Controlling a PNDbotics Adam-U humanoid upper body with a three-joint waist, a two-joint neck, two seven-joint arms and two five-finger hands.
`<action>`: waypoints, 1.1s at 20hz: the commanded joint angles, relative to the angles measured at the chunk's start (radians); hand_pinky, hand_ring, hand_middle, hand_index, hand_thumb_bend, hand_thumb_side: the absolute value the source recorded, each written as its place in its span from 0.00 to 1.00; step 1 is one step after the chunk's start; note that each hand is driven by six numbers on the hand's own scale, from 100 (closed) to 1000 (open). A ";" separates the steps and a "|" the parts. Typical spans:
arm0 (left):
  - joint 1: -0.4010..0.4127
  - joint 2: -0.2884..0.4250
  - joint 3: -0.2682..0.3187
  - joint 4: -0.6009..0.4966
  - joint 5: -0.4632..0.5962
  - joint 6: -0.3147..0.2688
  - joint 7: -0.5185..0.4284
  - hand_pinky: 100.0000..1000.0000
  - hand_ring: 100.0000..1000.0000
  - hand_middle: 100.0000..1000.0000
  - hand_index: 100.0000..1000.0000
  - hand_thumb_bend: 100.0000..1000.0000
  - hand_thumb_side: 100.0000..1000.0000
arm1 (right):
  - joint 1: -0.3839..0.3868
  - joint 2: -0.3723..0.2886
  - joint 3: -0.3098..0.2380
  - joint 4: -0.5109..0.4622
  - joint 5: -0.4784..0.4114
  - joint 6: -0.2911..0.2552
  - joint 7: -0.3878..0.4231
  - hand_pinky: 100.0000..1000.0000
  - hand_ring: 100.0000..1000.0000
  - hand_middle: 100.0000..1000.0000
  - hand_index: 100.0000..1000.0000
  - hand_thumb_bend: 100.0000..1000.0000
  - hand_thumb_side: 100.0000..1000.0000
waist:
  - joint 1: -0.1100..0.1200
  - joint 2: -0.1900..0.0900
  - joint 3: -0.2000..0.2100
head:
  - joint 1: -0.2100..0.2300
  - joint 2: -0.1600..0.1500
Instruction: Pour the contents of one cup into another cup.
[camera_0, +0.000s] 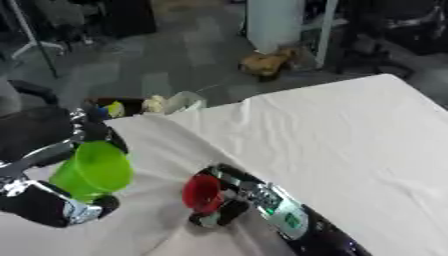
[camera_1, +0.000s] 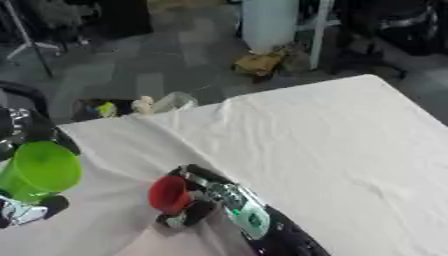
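Left eye view: the robot's left hand (camera_0: 54, 202) reaches in from the lower left edge, its black and silver fingers curled round a green cup (camera_0: 93, 171) held above the near left part of the white table (camera_0: 332, 135). The cup is tilted, its open mouth turned toward the right and slightly toward the camera. Beside it, the right hand (camera_0: 229, 200) comes up from the bottom edge on a black forearm and is clamped on a red cup (camera_0: 203, 193), which is held roughly upright with its mouth facing up toward the camera. The two cups are near each other but apart.

Right eye view: the same pair sits lower left, the green cup (camera_1: 39, 171) at the picture's edge, the left hand (camera_1: 24, 210) largely cut off. The red cup (camera_1: 168, 194) is gripped by the right hand (camera_1: 199, 202) above the wrinkled cloth.
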 joint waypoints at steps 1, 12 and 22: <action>-0.010 0.032 0.011 0.006 0.048 0.040 0.050 0.01 0.00 0.03 0.66 0.07 0.11 | -0.007 -0.041 -0.011 0.007 -0.017 0.015 -0.005 0.61 0.79 0.06 0.38 0.00 0.02 | -0.004 -0.012 -0.001 | -0.001 -0.005; 0.007 0.033 0.024 0.028 0.119 0.077 0.085 0.01 0.00 0.02 0.66 0.07 0.11 | -0.039 -0.099 -0.047 -0.065 -0.103 0.064 -0.035 0.61 0.79 0.07 0.38 0.00 0.02 | -0.016 -0.022 -0.001 | -0.006 0.002; 0.055 0.012 0.012 0.110 0.175 0.078 0.169 0.04 0.00 0.03 0.67 0.07 0.13 | 0.000 -0.096 -0.070 -0.001 -0.065 0.062 -0.065 0.61 0.81 0.08 0.40 0.06 0.06 | -0.011 -0.016 -0.004 | -0.002 0.002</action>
